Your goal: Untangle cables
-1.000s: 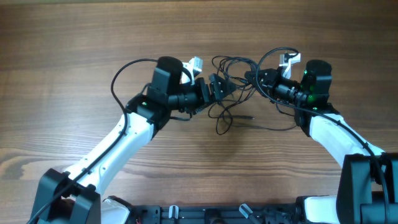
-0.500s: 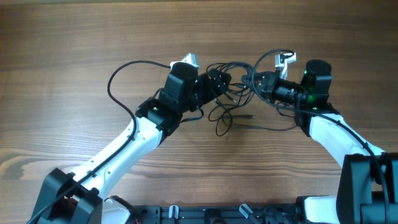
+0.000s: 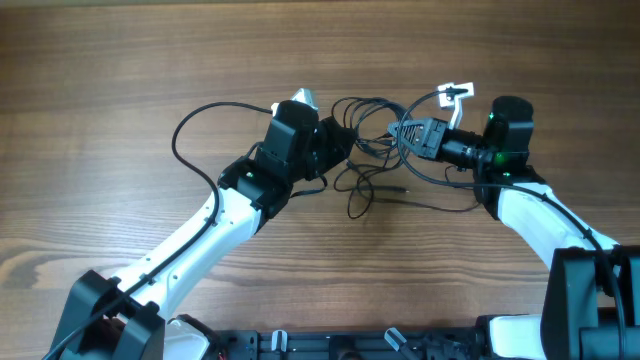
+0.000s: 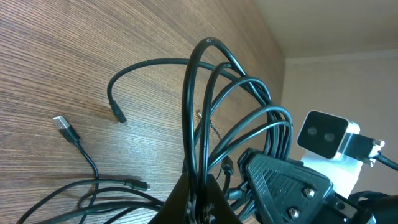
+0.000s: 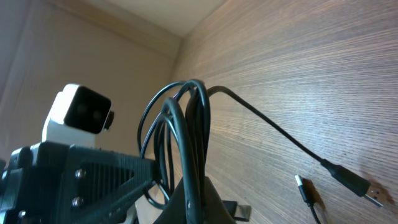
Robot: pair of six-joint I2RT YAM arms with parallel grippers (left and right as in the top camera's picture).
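I have my left gripper [image 3: 338, 148] clamped on the cables [image 3: 372, 104], my right gripper [image 3: 408, 133] pinching the same tangle just opposite; loose strands sprawl between and beside both

The tabletop [image 3: 120, 60] is warm mid-brown wood with fine, darker grain lines running across it. The cables [image 3: 365, 110] are thin and glossy black; one plug [image 4: 62, 124] has a silver metal tip. The left arm [image 3: 190, 245] and the right arm [image 3: 530, 215] are white in their lower sections and black toward the wrist. A small green light [image 3: 493, 122] glows on the right arm. A white camera housing [image 4: 328, 134] has two dark lenses. The wall [image 4: 348, 31] is pale beige.
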